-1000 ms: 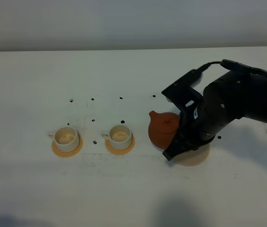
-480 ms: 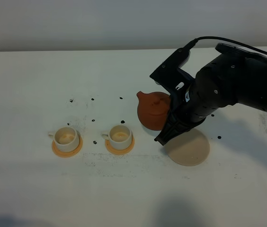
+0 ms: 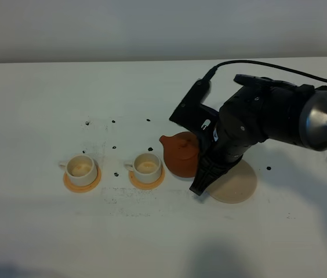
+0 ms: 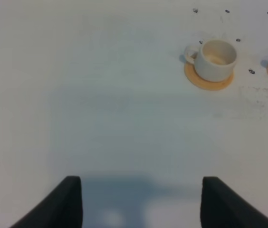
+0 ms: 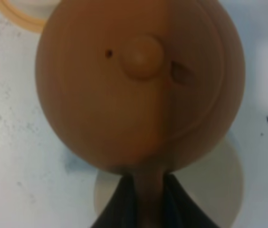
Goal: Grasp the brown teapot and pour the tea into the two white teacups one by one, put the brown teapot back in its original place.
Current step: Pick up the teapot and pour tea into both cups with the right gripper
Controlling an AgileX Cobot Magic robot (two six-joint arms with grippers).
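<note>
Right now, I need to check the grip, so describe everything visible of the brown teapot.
The brown teapot is a squat, round, reddish-brown pot that looks like matte clay, with a knobbed lid carrying a small hole. The right gripper is shut on its handle. It is off the beige coaster, its short spout pointing toward the nearer white teacup, not touching it.

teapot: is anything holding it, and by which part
The right gripper holds the teapot by its handle, fingers shut on it. The left gripper is open and empty.

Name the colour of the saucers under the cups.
Orange saucers, clearest in the left wrist view.
</note>
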